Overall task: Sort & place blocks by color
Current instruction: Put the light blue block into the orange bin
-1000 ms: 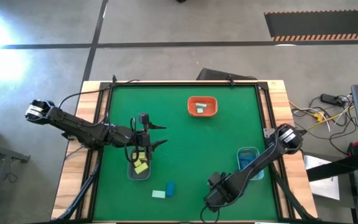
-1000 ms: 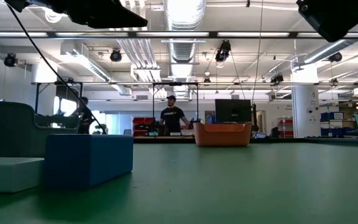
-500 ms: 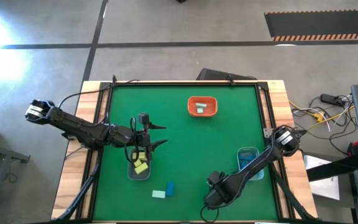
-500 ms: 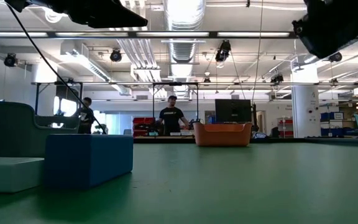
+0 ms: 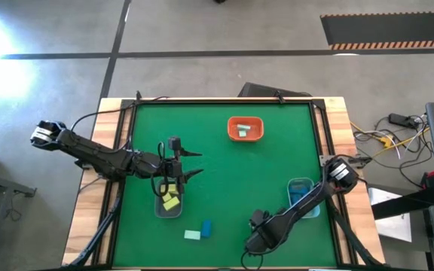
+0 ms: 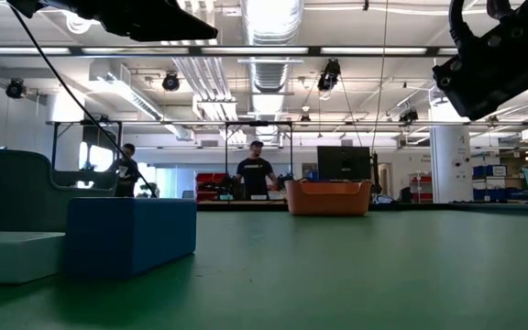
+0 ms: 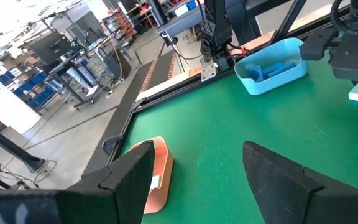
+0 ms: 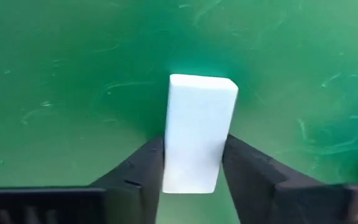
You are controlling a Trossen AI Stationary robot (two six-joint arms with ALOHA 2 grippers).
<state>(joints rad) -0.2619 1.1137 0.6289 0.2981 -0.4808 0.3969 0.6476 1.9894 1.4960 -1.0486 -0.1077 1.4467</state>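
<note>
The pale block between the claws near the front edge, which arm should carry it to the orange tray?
The right. Its claw is already closing on the pale block, while the left claw hangs open over the bin of yellow blocks.

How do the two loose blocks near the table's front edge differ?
The blue block is dark, and in the low view it stands taller; the mint block is pale and lies flatter. The blue one sits farther from the front edge. Both rest side by side on the green mat, ungripped.
</note>
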